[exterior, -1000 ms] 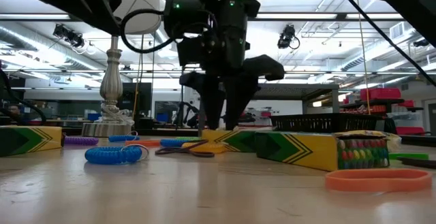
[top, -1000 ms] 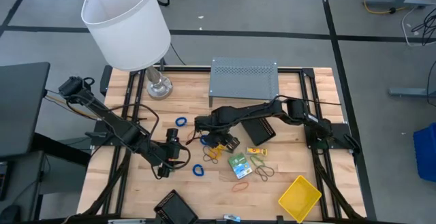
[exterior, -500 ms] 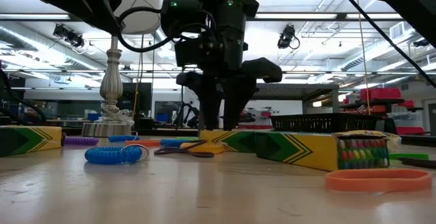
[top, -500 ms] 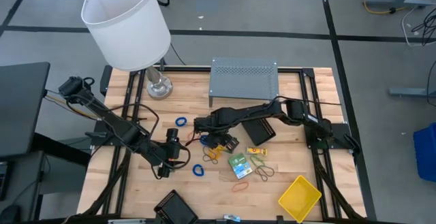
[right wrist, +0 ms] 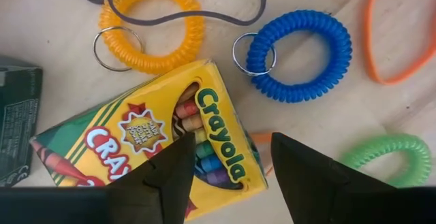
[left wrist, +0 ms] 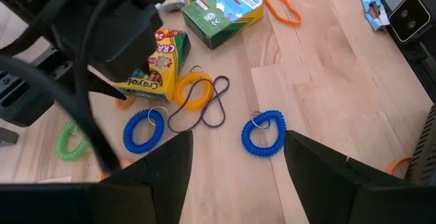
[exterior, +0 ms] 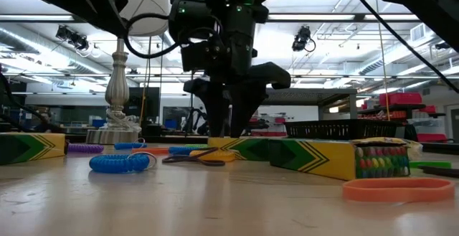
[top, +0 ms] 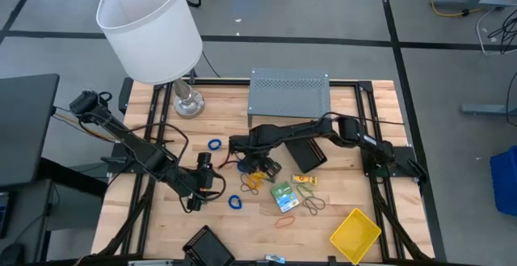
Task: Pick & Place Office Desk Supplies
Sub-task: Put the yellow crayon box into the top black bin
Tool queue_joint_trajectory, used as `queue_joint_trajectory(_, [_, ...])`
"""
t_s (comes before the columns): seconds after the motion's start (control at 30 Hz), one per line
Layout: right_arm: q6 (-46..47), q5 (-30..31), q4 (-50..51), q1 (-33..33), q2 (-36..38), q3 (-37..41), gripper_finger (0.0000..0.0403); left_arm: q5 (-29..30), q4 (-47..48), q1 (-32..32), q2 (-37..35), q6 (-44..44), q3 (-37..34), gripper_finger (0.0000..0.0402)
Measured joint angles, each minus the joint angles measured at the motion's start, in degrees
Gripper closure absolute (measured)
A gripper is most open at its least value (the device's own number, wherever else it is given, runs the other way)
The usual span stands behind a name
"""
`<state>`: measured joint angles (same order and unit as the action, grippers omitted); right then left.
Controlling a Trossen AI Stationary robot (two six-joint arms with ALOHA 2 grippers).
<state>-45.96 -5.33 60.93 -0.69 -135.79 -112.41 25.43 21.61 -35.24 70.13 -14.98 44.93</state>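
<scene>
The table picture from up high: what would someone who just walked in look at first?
Probably the big white lamp shade at the table's back left corner. Next, the right arm's tool mid-table, open just above a yellow crayon box, with blue, yellow and green coil bands around it. A bright yellow tray sits at the front right.

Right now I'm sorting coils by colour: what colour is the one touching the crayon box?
Yellow-orange coil, beside the crayon box; clearest in the right wrist view.
</scene>
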Motion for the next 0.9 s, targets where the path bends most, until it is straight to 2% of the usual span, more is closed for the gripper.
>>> queue_joint_trajectory(0.5, [-1.8,-4.2,0.5,0.5,-0.6,0.1,0.0248,-0.4,0.0,0.1,0.0,0.2,0.0,0.0167])
queue_joint_trajectory(0.63, [-3.3,-4.3,1.1,0.3,-0.6,0.2,0.0299,-0.4,0.0,0.1,0.0,-0.1,0.0,0.0167])
queue_joint_trajectory(0.77, [-3.4,-3.7,0.9,0.2,-0.7,0.2,0.0377,0.0,-0.1,0.1,0.0,-0.1,0.0,0.0167])
queue_joint_trajectory(0.9, [-2.6,-0.4,0.8,-0.3,-0.8,0.2,0.0397,0.0,-0.4,0.1,0.0,0.0,0.0,0.0167])
